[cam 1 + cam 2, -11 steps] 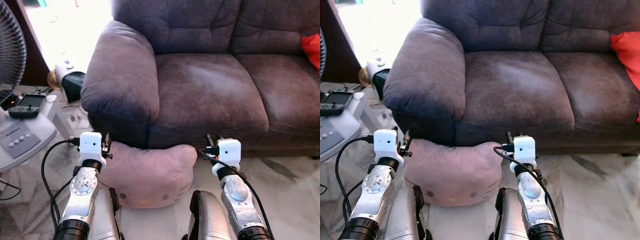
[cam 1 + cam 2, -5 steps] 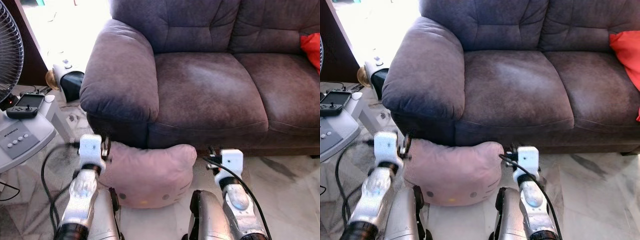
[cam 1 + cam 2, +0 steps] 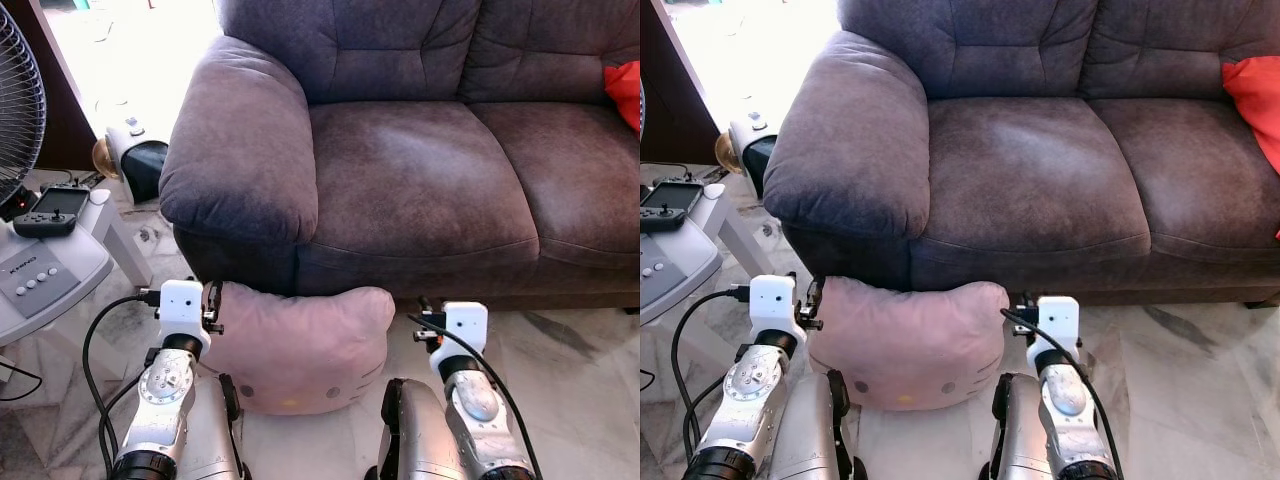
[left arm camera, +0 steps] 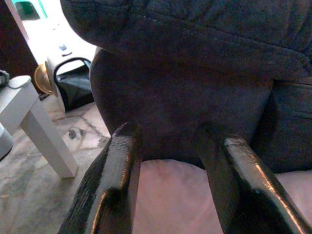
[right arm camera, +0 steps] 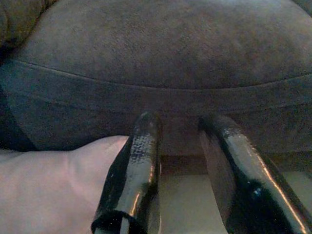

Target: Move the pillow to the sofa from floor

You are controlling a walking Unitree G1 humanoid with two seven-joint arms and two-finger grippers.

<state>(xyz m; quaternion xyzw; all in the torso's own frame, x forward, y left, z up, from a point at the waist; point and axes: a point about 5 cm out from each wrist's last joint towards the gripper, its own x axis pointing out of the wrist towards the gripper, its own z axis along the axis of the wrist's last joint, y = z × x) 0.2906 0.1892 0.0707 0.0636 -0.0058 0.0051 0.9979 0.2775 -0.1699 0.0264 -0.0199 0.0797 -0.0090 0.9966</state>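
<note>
While the pillow (image 3: 300, 345) was sitting on the floor (image 3: 580, 380) right up against the front of the sofa (image 3: 420, 180), tucked below the armrest, basically none of the actual moving had been done. It's a pink one with a little cartoon face on the front, and it was wedged between the robot's two arms. The left gripper (image 4: 170, 141) was at the pillow's left edge, fingers spread apart with nothing pinched between them; from the wrist camera the pink fabric sat just beneath the fingertips, and I couldn't tell for sure if they were touching it. The right gripper (image 5: 183, 124) was just beside the pillow's right corner, also spread and holding nothing, pointed at the sofa's base with bare floor under it. So my read: it was in the lining-up stage, both sides bracketed but no squeeze. Left to do looked like everything that counts, meaning pressing in from both sides, lifting, and getting it onto the seat cushion (image 3: 410, 175), which had plenty of room. Off to the left were a fan (image 3: 20, 100) and a small white table (image 3: 100, 215).
</note>
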